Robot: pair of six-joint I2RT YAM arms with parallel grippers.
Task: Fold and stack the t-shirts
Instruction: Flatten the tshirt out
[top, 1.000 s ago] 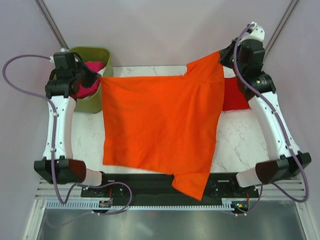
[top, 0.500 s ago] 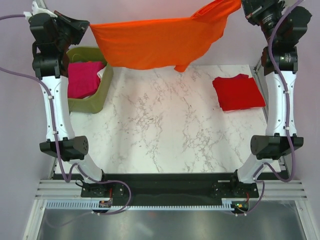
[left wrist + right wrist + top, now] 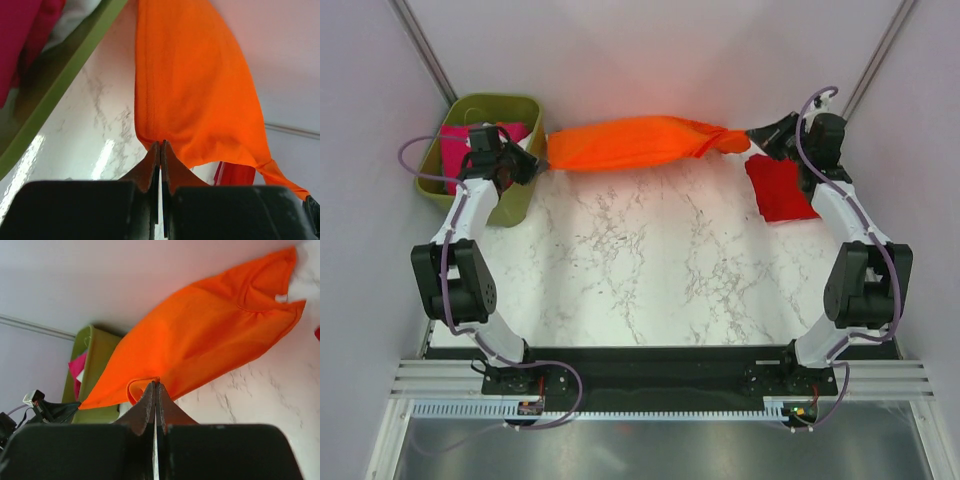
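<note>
Left tool (image 3: 534, 163) and right tool (image 3: 756, 136) each pinched one end of orange shirt (image 3: 635, 143), stretched left-right along bench (image 3: 650, 260) far edge.

Bright, even light, shadows faint; glare streaks on marble table (image 3: 95, 125) in left wrist view; orange t-shirt (image 3: 630, 143) casts warm tint on back wall (image 3: 650, 70); wrist-view foregrounds dark, soft.

A stretched t-shirt (image 3: 635, 143) spans the far edge of the table (image 3: 650, 270) between the left pincer (image 3: 535, 163) and the right pincer (image 3: 755, 135). A folded t-shirt (image 3: 780, 190) lies far right on the table, just beside the right pincer. The bin (image 3: 510, 205) stands far left, a third t-shirt (image 3: 455, 150) inside it.
</note>
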